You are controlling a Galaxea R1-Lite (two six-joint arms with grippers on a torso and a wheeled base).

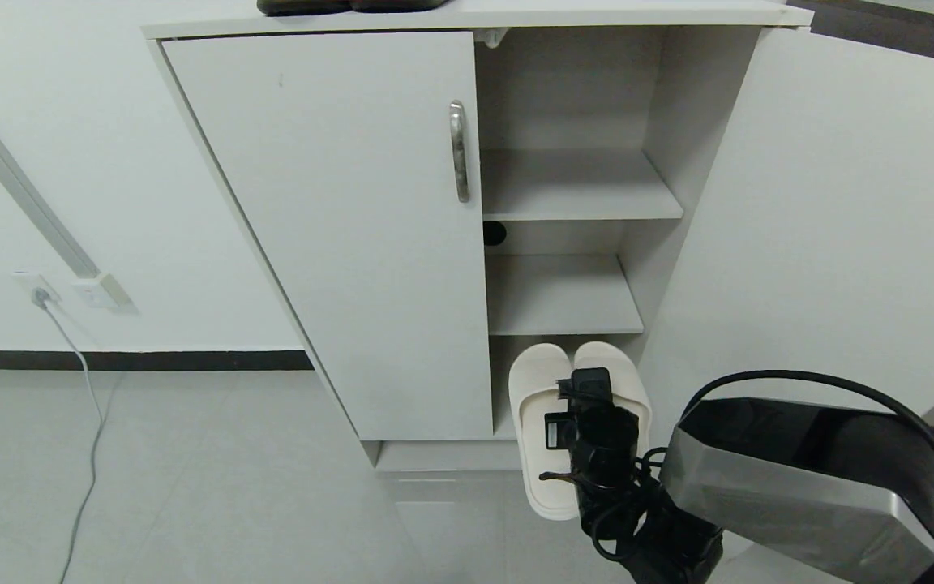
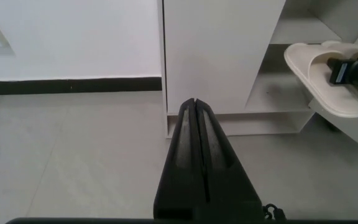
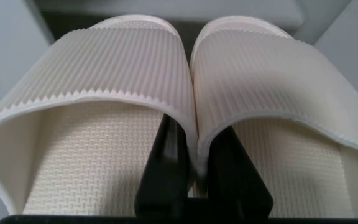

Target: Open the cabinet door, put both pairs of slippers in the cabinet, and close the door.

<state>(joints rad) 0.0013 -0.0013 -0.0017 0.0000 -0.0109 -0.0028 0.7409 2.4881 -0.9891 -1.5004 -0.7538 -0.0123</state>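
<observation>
Gripping the cream slippers (image 1: 542, 422) where their two straps meet, your right gripper (image 1: 590, 381) has its fingers (image 3: 166, 168) clamped on the inner strap edges, so both shoes hang from one pinch. They are side by side with their toes at the front edge of the lower shelf (image 1: 500, 381) and their heels out over the floor (image 1: 232, 487).

Your left gripper (image 2: 195, 109) hangs low over the floor, off to the left of the opening, with its fingers pressed together on nothing.

The step in hand looks like the insertion of the first pair. Carry them in level and straight, because a pinch on the straps alone probably lets the soles swing. Stay just above the lower shelf (image 1: 560, 296) and centred between the closed left door (image 1: 329, 227) and the open right door (image 1: 824, 227). Let go only once the soles rest on the lower shelf.

Farther up, a pair of dark slippers (image 1: 349, 5) lies on the cabinet top, waiting its turn
</observation>
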